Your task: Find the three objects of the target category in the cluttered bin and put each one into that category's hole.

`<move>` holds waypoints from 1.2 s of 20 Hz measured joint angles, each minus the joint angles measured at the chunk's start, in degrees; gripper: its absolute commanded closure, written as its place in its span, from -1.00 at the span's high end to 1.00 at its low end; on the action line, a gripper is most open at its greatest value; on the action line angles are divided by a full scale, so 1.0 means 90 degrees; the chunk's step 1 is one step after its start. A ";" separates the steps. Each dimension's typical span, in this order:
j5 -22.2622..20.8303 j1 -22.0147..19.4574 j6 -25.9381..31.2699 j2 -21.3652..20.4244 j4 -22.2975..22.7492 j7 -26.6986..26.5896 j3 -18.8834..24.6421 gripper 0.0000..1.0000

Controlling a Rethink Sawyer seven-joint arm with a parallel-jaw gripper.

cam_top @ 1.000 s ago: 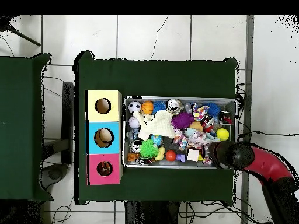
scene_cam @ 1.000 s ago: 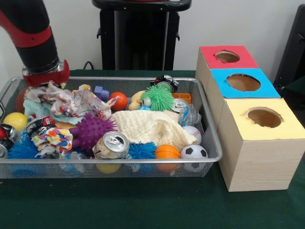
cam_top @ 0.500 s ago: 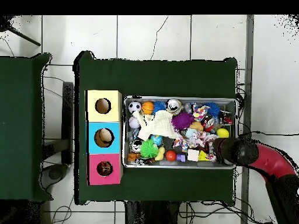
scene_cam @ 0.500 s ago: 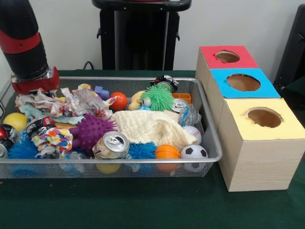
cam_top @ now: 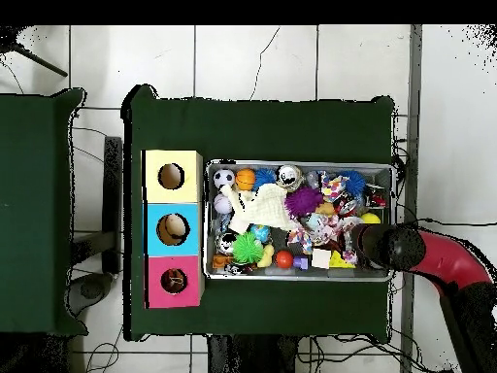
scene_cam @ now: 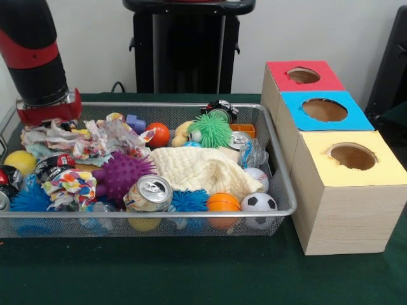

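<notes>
— Gripper point(scene_cam: 48, 117) first: where does it sit?

— Low over the far left corner of the wire bin point(scene_cam: 191, 213), its red collar right above a crumpled patterned wrapper point(scene_cam: 95, 136). The tips are buried behind that wrapper, so whether they are apart or pinched on anything cannot be told. From overhead, the arm's dark end point(cam_top: 393, 248) covers the bin's right end.

— And the boxes?

— Three wooden boxes stand in a row beside the bin, each with a round hole: yellow top point(scene_cam: 351, 157) nearest the camera, blue top point(scene_cam: 324, 110) in the middle, red top point(scene_cam: 303, 75) farthest.

— What fills the bin?

— A cream knitted cloth point(scene_cam: 203, 170) lies across the middle. Left of it sits a purple spiky ball point(scene_cam: 121, 175), behind it a green spiky ball point(scene_cam: 211, 130). A drink can point(scene_cam: 149, 192) leans at the front wall, beside an orange ball point(scene_cam: 222, 202) and a small football point(scene_cam: 259, 202). A yellow ball point(scene_cam: 20, 161) rests at the left end, possibly touching the wall.
</notes>
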 measured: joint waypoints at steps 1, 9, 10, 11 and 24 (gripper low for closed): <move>-0.0027 0.0039 0.0043 -0.0030 -0.0017 -0.0031 0.0064 -1.00; -0.0084 0.0507 0.0597 0.0168 -0.0720 -0.0906 0.0790 -1.00; -0.0086 0.0552 0.0636 0.0193 -0.0784 -0.1009 0.0837 -1.00; -0.0087 0.0595 0.0671 0.0215 -0.0846 -0.1117 0.0885 -1.00; -0.0067 0.0982 0.0850 -0.0127 -0.0921 -0.2429 0.1298 -1.00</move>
